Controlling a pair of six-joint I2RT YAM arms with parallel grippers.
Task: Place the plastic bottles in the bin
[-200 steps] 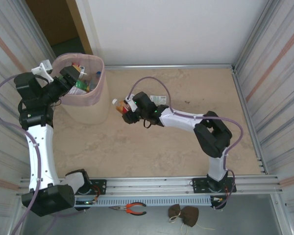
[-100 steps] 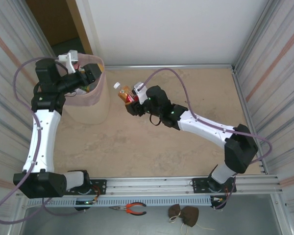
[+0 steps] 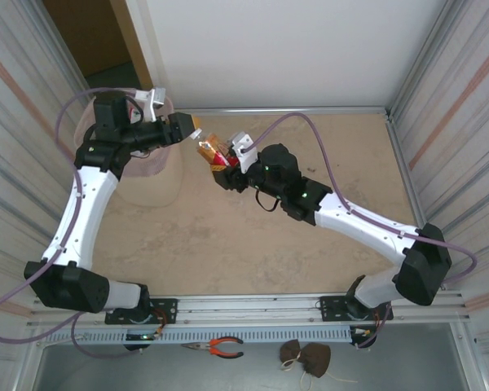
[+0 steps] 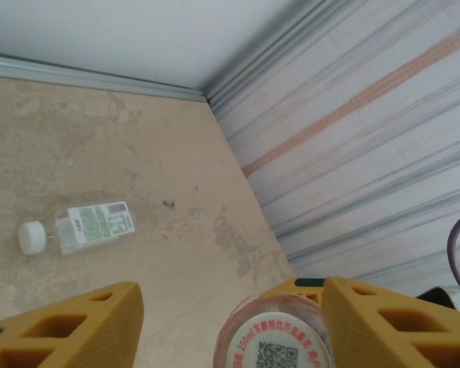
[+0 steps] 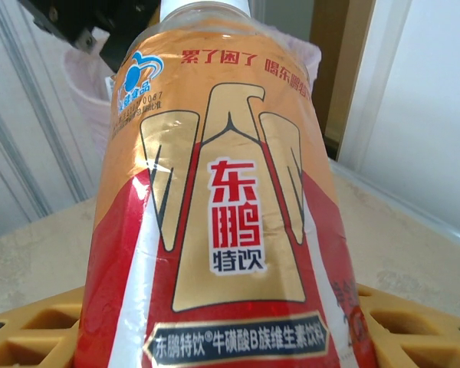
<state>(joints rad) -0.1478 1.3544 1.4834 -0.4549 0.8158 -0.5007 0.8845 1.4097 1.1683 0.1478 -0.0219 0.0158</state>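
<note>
My right gripper is shut on a plastic bottle with an orange and red label, held in the air just right of the bin. In the right wrist view the bottle stands between my yellow fingers. The pale pink bin shows behind it. My left gripper reaches over from the bin side to the bottle's top. Its jaws stand open on either side of the white cap: the cap sits against the right finger, with a gap to the left one. Another clear bottle with a white cap lies on the floor.
Striped, curtain-like walls close in both sides, and a white wall stands at the back. Orange-handled pliers and a brown cloth lump lie on the ledge in front of the rail.
The left arm swung from over the bin to the right and its jaws narrowed around the bottle's cap. The right arm stretched out and carried the bottle up.
</note>
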